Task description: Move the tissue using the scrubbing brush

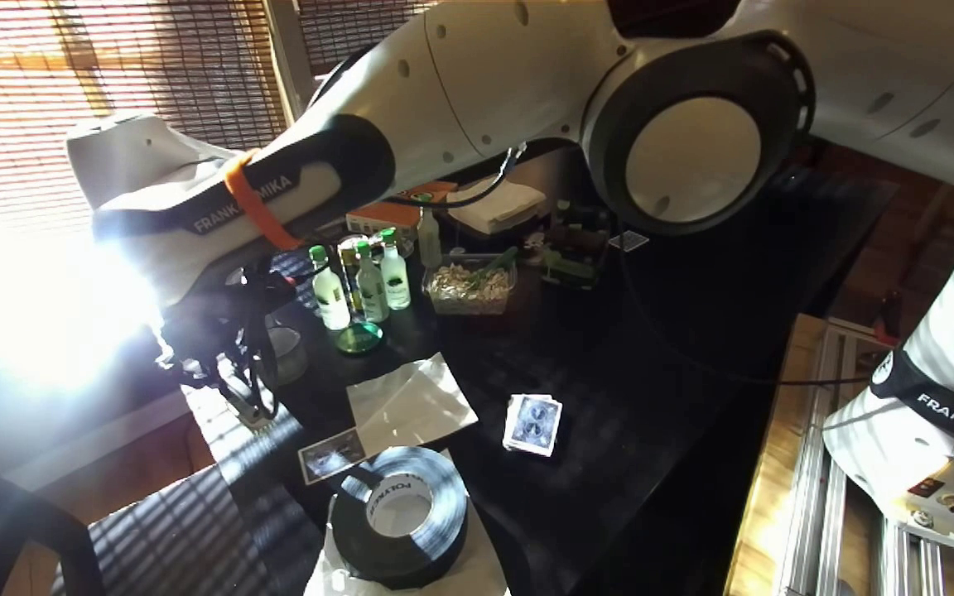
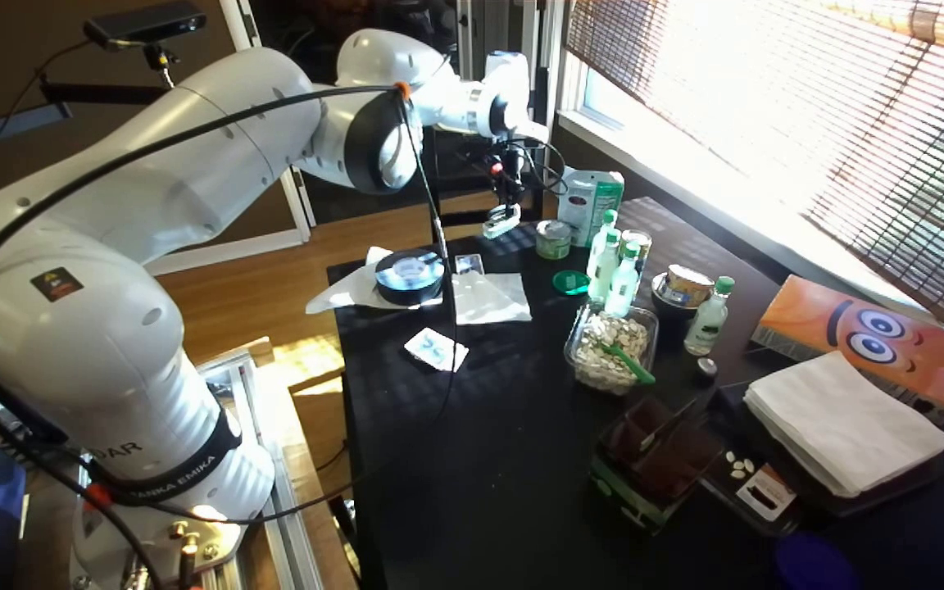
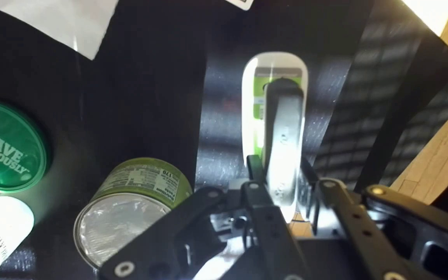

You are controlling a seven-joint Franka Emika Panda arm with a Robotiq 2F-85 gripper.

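Observation:
The scrubbing brush is white with a green label and a dark grey looped handle; in the wrist view the brush (image 3: 286, 128) has its handle between my fingers. My gripper (image 3: 280, 167) is shut on this handle. In both exterior views the brush (image 1: 252, 420) (image 2: 501, 223) hangs under my gripper (image 2: 510, 201), above the table's far end by the window. The tissue (image 1: 411, 401) is a pale, creased sheet lying on the black table, apart from the brush. It also shows in an exterior view (image 2: 492, 299), and its corner in the wrist view (image 3: 68, 23). The brush's underside is hidden.
A black tape roll (image 1: 353, 538) on another pale sheet and a card (image 1: 332, 455) lie beside the tissue. A stack of cards (image 2: 437, 349), a green lid (image 3: 10, 146), a can (image 3: 126, 225), bottles (image 2: 623, 283) and a tub (image 2: 611, 344) stand around.

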